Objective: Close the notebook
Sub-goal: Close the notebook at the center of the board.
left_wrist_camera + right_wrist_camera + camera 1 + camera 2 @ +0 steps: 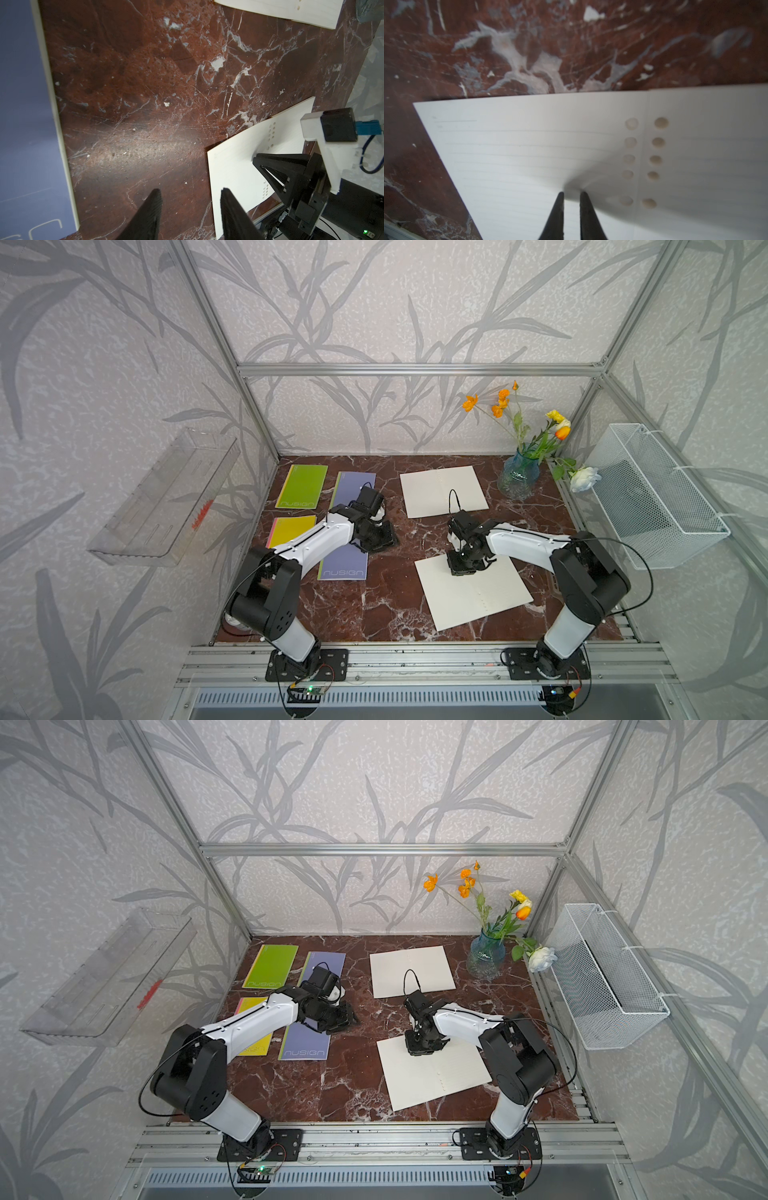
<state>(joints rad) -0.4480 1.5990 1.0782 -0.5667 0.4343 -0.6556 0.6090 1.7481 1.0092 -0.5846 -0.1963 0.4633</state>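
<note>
A: Notebook (pixel 473 593), open and lying flat on the near right of the marble table (pixel 374 605), both white pages up.

B: Right gripper (pixel 572 194)?

A: Tips set down on the notebook's left page beside the punched holes (pixel 630 142); fingers (pixel 556 216) narrowly apart, a small ridge of paper puckered between them. No firm pinch can be made out.

B: Left gripper (pixel 190 192)?

A: Poised above bare marble, prongs apart and holding nothing, between the purple notebook (pixel 345 566) and the open one.

B: Other items?

A: Second open notebook (pixel 442 491) farther back; blue vase (pixel 517 475) beside it.
</note>
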